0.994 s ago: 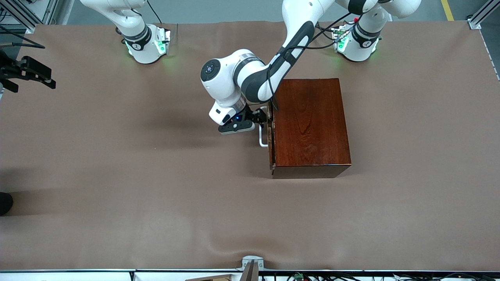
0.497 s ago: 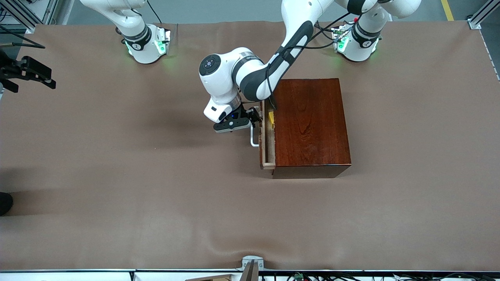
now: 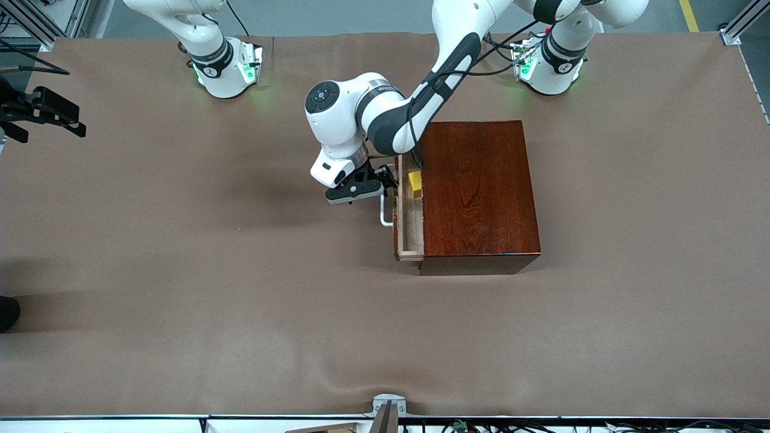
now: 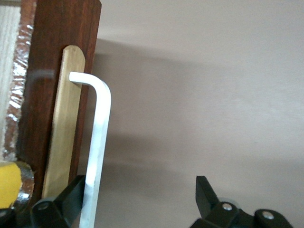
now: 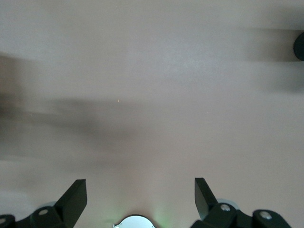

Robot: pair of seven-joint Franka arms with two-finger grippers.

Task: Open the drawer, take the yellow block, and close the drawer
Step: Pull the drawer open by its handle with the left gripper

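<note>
Left gripper point(image 3: 385, 183): I have it at the drawer front, on the side facing the right arm's end of the table. In the left wrist view its fingers point(image 4: 71, 197) stand wide apart; one dark finger sits right against the white handle, the other is well clear over bare table. It is not clamped on anything I can see.

Handle point(image 4: 97, 142): white bent loop fixed to a pale wooden strip on the dark drawer front; it runs past the inner face of one finger.

Drawer point(image 3: 409, 219): pulled partway out of the wooden box point(image 3: 478, 195), toward the right arm's end of the table. A narrow strip of its pale interior shows.

Drawer contents: I see the yellow block point(image 3: 414, 183) lying inside, at the end of the drawer farther from the front camera, close to the box's edge. The rest of the exposed strip shows only pale wood.

Right gripper point(image 5: 137, 197): waiting off at the right arm's end of the table, fingers spread wide, holding nothing, with only the brown table cover point(image 5: 156, 95) beneath it.

Writing: I can read no brand or label on the box, drawer or block.
</note>
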